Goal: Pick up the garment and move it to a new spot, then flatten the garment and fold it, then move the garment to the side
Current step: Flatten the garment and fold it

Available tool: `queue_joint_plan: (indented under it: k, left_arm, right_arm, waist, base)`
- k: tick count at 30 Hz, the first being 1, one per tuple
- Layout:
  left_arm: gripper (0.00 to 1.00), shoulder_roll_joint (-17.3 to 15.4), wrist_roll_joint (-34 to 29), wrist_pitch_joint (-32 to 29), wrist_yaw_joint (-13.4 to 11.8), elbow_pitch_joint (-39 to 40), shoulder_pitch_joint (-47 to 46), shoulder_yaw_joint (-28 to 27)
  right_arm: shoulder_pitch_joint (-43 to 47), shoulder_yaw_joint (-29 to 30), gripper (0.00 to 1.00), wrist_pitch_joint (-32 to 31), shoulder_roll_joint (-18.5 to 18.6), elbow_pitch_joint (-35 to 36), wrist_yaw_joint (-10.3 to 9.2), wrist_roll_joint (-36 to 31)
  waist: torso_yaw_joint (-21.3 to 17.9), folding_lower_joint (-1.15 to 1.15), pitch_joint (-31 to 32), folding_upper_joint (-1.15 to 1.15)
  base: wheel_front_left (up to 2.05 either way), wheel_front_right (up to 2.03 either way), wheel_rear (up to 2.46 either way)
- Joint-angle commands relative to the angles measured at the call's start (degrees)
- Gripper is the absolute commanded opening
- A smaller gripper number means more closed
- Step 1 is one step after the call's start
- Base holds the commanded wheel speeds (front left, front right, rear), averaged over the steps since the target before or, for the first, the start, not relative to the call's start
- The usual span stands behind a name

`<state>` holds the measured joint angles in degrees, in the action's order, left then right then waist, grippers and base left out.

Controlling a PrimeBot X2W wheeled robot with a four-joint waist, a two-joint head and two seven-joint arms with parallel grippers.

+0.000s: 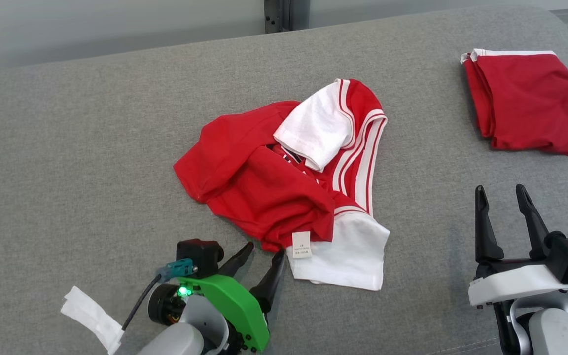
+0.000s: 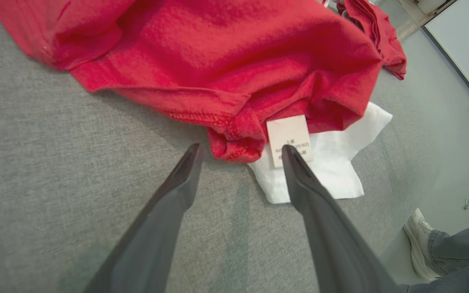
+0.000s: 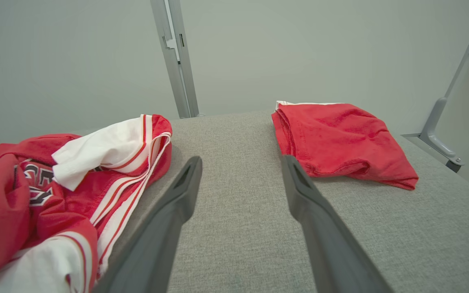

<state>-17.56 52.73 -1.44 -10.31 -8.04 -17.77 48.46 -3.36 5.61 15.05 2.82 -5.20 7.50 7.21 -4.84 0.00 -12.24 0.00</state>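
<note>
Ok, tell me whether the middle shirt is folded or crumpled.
Crumpled: the shirt lies bunched, one white sleeve flopped over it, tag exposed.

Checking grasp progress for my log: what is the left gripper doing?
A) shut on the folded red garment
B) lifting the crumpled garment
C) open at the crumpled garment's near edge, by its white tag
C: the left gripper is open, fingertips apart at the hem of the crumpled garment beside the white tag.
</note>
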Motion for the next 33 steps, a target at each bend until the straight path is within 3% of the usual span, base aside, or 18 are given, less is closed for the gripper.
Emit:
queue_joint_plan:
  k: [1, 3, 4, 6, 7, 17, 19, 20, 22, 28, 33]
  left_arm:
    - [1.0, 0.9, -0.1, 0.2, 0.5, -0.7, -1.0, 0.1]
    - [1.0, 1.5, -0.2, 0.3, 0.8, -2.0, -1.6, 0.3]
    - [0.89, 1.7, -0.3, 0.5, 0.9, -2.7, -2.0, 0.3]
    - [0.57, 2.1, -0.5, 0.8, 1.3, -3.8, -2.3, 0.5]
    - [0.49, 2.4, -0.5, 0.9, 1.4, -4.1, -2.3, 0.6]
    - [0.45, 3.7, 0.1, 2.1, 1.9, -9.4, -3.4, 0.1]
    - [0.39, 4.3, 0.4, 2.4, 2.2, -10.2, -3.7, 0.0]
    - [0.33, 4.5, 0.5, 2.5, 2.3, -10.5, -4.0, 0.0]
    - [0.0, 5.0, 0.7, 2.6, 2.8, -11.1, -4.3, 0.0]
    - [0.0, 4.8, 1.1, 3.0, 4.5, -12.0, -5.1, -0.1]
    - [0.0, 0.9, 2.5, 3.4, 4.3, -7.7, -2.4, -2.0]
  right_arm:
    - [-0.5, 0.1, 1.0, 0.2, 0.1, 0.2, -0.03, -0.4]
    - [-0.4, 0.4, 1.0, 0.2, 0.1, 0.2, -0.03, -0.3]
    - [-0.4, 0.5, 1.0, 0.2, 0.1, 0.3, -0.03, -0.3]
    - [-0.4, 0.5, 1.0, 0.2, 0.1, 0.3, -0.03, -0.4]
    - [-0.3, 0.6, 1.0, 0.2, 0.1, 0.2, -0.03, -0.4]
    - [-0.3, 0.4, 1.0, 0.2, 0.1, 0.0, -0.03, -0.3]
    - [-0.3, 0.4, 1.0, 0.2, 0.1, 0.1, -0.03, -0.4]
    - [-0.3, 0.5, 1.0, 0.2, 0.1, 0.1, -0.03, -0.5]
    - [-0.3, 0.6, 1.0, 0.2, 0.1, 0.1, -0.03, -0.6]
    - [0.4, 1.1, 1.0, 0.2, 0.1, 0.0, -0.03, -0.7]
    - [1.8, 2.0, 1.0, 0.2, 0.1, -0.1, -0.03, -1.0]
  waist:
    - [-0.6, 0.0, -0.5, 0.0]
    - [-0.9, 0.0, -0.7, 0.0]
    - [-1.0, 0.0, -0.8, 0.0]
    - [-1.4, 0.0, -0.8, 0.0]
    - [-1.5, 0.0, -0.8, 0.0]
    - [-1.9, 0.0, -0.6, 0.0]
    - [-1.9, 0.0, -0.6, 0.0]
    - [-1.9, 0.0, -0.6, 0.0]
    - [-1.8, 0.0, -0.6, 0.0]
    - [-0.6, 0.0, 0.0, 0.0]
    - [2.1, 0.0, 1.5, 0.0]
  base:
    - [0.0, 0.0, 0.0]
    - [0.0, 0.0, 0.0]
    - [0.0, 0.0, 0.0]
    - [0.0, 0.0, 0.0]
    - [0.0, 0.0, 0.0]
    - [0.0, 0.0, 0.0]
    - [0.0, 0.0, 0.0]
    - [0.0, 0.0, 0.0]
    - [0.0, 0.0, 0.0]
    - [0.0, 0.0, 0.0]
    - [0.0, 0.0, 0.0]
